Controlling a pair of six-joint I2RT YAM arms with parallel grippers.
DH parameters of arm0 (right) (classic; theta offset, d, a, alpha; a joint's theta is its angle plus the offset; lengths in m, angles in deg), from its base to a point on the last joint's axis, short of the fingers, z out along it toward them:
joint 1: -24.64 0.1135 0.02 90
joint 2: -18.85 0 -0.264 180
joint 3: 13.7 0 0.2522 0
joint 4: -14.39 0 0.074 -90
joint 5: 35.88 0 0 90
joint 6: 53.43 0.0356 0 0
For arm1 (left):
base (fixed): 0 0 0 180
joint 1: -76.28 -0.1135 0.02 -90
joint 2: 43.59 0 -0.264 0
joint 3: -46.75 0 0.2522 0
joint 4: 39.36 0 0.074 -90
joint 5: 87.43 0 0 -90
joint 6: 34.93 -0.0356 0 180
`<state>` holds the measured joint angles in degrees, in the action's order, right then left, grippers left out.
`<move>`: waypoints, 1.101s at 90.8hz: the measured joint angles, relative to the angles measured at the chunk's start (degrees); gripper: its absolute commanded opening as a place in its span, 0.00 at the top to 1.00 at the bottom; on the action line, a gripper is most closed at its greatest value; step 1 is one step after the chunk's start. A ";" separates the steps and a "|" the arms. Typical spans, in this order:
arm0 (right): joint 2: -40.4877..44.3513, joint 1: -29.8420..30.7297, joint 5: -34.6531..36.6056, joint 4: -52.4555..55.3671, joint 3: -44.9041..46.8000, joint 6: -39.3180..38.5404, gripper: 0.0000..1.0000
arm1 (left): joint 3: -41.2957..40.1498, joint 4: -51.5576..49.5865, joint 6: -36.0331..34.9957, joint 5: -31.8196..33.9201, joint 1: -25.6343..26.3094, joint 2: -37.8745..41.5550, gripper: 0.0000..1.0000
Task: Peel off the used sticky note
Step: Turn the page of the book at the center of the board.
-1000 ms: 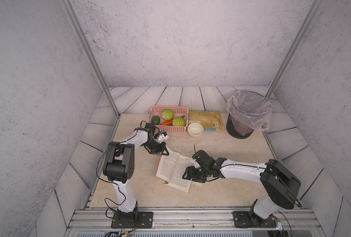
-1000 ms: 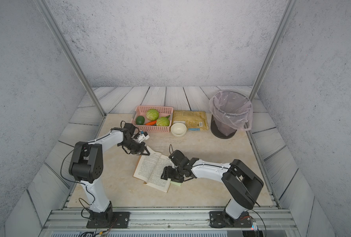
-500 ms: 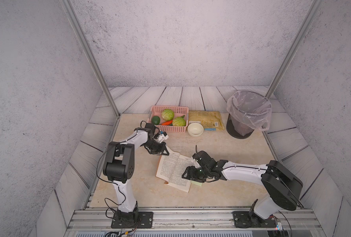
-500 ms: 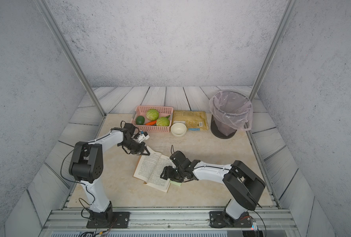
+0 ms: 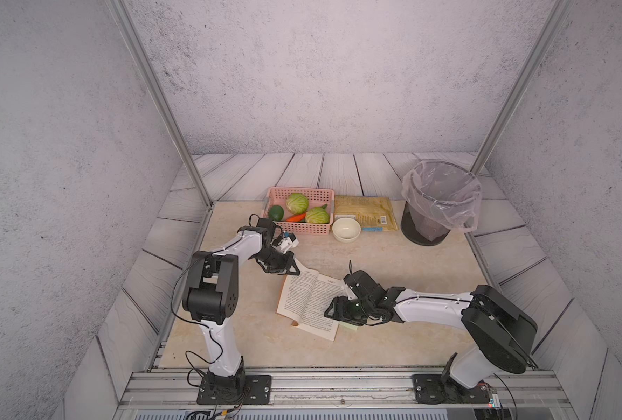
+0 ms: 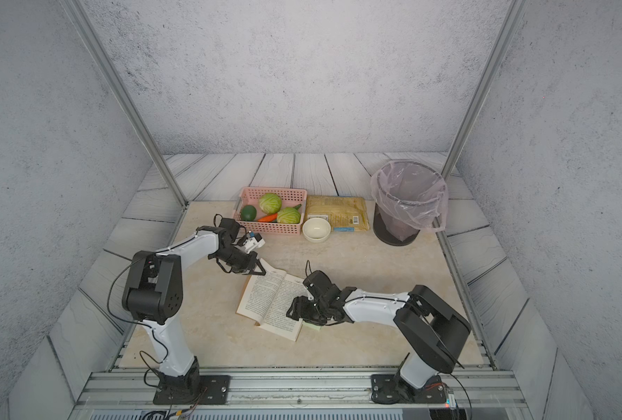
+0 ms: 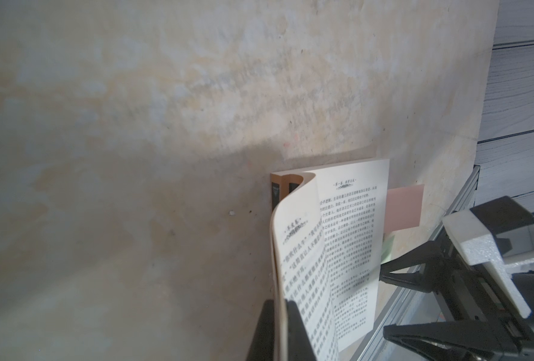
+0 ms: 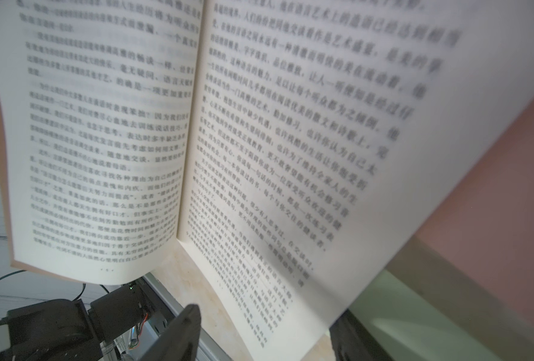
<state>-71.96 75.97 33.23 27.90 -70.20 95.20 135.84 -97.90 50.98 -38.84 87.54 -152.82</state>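
An open book point(image 5: 307, 300) point(image 6: 271, 303) lies in the middle of the table. My left gripper point(image 5: 294, 270) point(image 7: 279, 328) is shut on the far corner of its left pages, lifting them into a curl. A pink sticky note point(image 7: 404, 206) point(image 8: 493, 218) and a green sticky note point(image 5: 351, 327) point(image 7: 387, 250) point(image 8: 415, 312) stick out from under the right page's outer edge. No writing shows on either. My right gripper point(image 5: 333, 311) point(image 6: 293, 311) point(image 8: 265, 337) is open, low over that edge. The page's near corner lies between its jaws, with one finger point(image 8: 353, 340) beside the green note.
At the back stand a pink basket point(image 5: 302, 228) of vegetables, a white bowl point(image 5: 346, 230), a yellow packet point(image 5: 366, 216) and a bin point(image 5: 429, 225) lined with plastic. A metal rail point(image 5: 338, 378) runs along the table's front edge.
The right arm has shifted slightly over the right page and its jaws have narrowed a little. The left arm still holds the pages in the same place.
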 measured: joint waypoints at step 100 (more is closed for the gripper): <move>0.70 0.00 -0.07 -10.97 3.32 2.19 0.33 | 0.02 0.00 0.00 -0.04 0.00 0.00 1.00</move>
<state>-71.26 75.97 33.17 16.93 -66.88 97.38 135.86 -97.90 50.98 -38.88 87.54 -152.82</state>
